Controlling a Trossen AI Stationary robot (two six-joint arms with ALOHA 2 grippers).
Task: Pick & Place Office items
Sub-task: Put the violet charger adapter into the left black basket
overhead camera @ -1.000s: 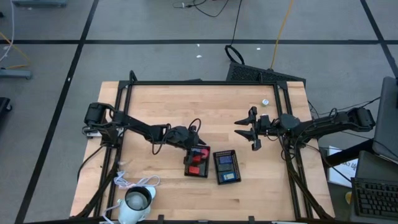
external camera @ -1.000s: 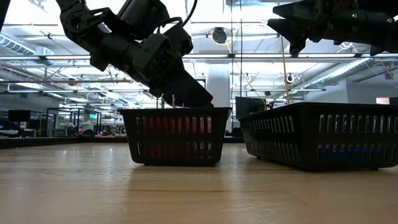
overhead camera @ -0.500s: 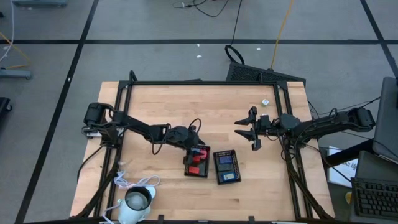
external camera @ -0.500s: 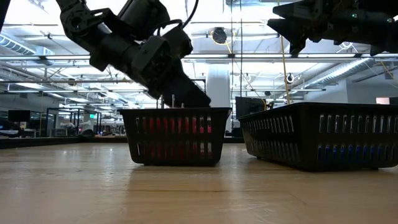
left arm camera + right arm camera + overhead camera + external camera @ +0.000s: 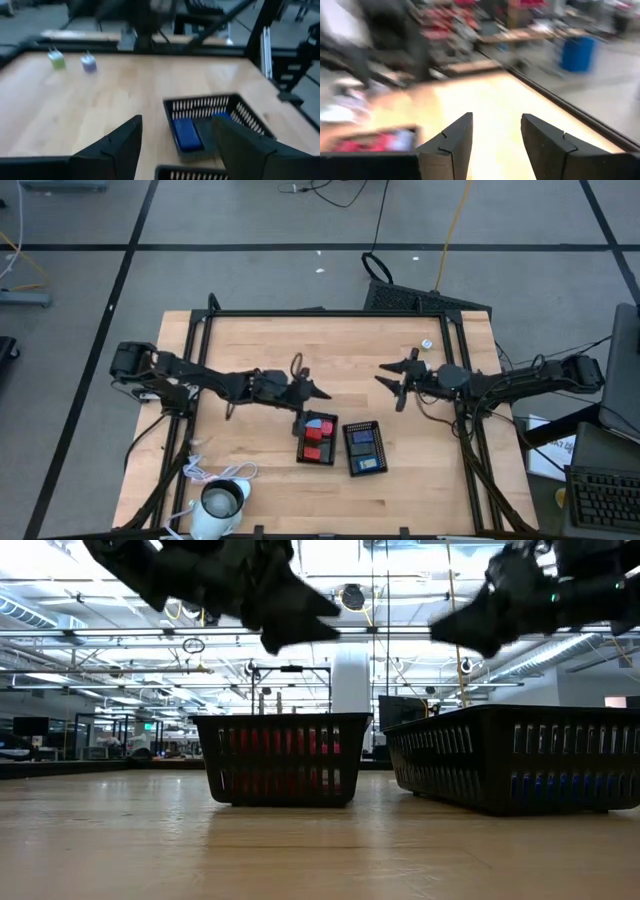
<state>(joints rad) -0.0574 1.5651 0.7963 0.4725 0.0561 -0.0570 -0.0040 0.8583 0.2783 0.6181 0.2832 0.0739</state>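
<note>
Two black trays sit near the table's middle. The left tray (image 5: 317, 439) holds red blocks and a light blue piece (image 5: 325, 423); the right tray (image 5: 365, 447) holds blue blocks (image 5: 187, 134). My left gripper (image 5: 312, 392) hangs open above the table, just beyond the left tray's far edge, and holds nothing. My right gripper (image 5: 393, 386) is open in the air, far and right of the trays. Two small pale pieces (image 5: 56, 60) (image 5: 88, 63) stand on the wood near the far right corner; the high view shows one (image 5: 426, 343).
A white cup-like thing with a cord (image 5: 222, 502) sits at the near left corner. A black frame (image 5: 330, 312) runs along the far edge and down both sides of the table. Bare wood lies between the trays and the far edge.
My left gripper has risen out of the left tray and drawn back toward the far edge. A light blue piece now shows in that tray where the fingers stood. My right gripper has shifted a little toward the table's left and tipped downward.
</note>
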